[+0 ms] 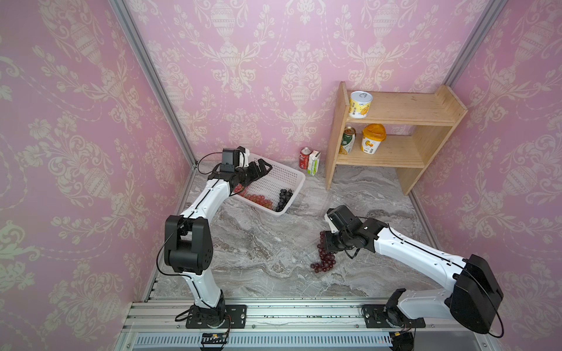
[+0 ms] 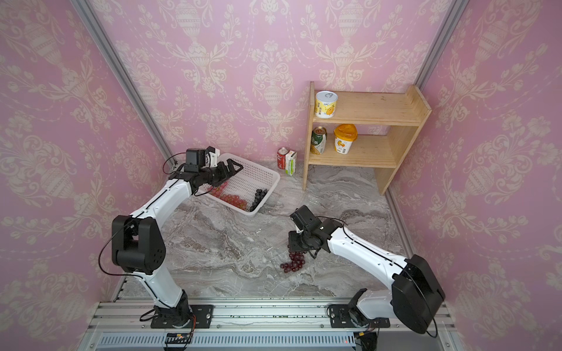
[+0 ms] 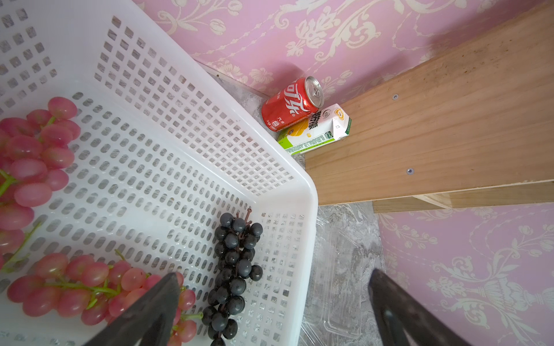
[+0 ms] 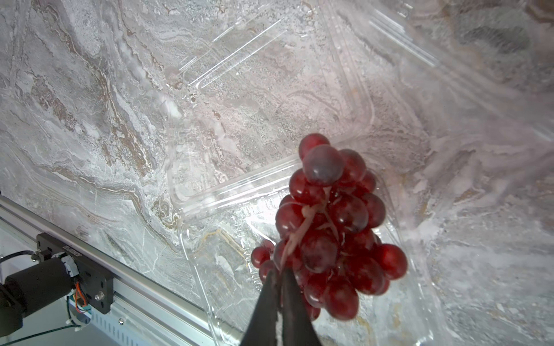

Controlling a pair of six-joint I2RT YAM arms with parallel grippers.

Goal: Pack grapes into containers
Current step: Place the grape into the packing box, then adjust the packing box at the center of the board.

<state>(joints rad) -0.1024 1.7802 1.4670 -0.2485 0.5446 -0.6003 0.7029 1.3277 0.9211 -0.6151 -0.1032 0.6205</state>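
The right pincer (image 4: 280,271) has its jaws nearly together, pinching the stem of the dark red grapes (image 4: 329,227). They hang just ahead of its tips over the open clear container (image 4: 227,269) on the marble desk (image 4: 90,119); whether the lowest berries touch the tray is hard to tell. The left pincer (image 3: 273,275) stands wide open and empty above the white basket (image 3: 180,149), one finger hiding part of the pink grapes (image 3: 75,284) beside the black grapes (image 3: 236,269). Beyond the rim lie a second container (image 3: 338,284), a cola can (image 3: 292,103), a juice carton (image 3: 314,131) and a wooden shelf (image 3: 434,119).
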